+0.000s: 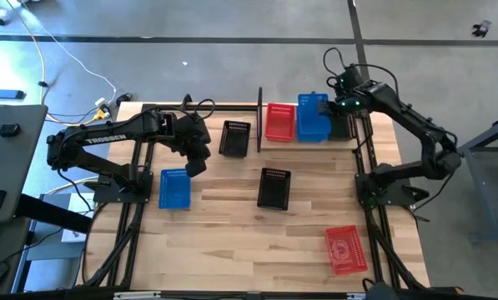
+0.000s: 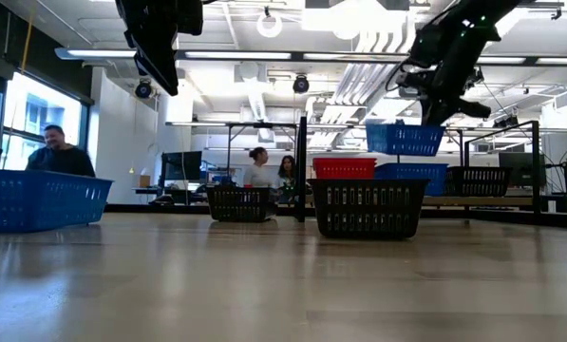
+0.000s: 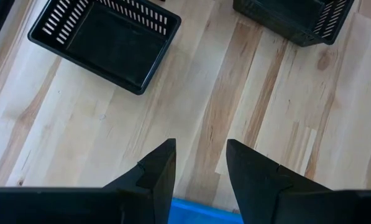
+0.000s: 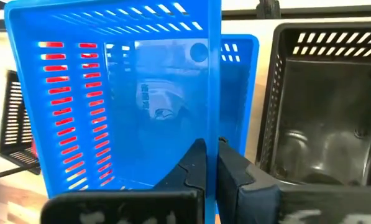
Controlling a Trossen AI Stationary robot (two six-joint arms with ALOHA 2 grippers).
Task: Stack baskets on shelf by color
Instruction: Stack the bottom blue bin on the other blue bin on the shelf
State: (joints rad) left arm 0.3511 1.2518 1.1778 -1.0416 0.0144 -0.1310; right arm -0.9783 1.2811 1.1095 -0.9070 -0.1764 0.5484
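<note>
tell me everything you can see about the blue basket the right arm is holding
The blue basket is a small rectangular plastic tub with slotted mesh sides and a solid floor. It looks empty. The right pincer is shut on one wall, holding it in the air above a second blue basket on the shelf, between a red basket and a black basket.

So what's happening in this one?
The right gripper, shut on the wall of a blue basket, holds it in the air above another blue basket on the shelf, beside a red basket. The left gripper hangs open above the table, over a third blue basket.
</note>
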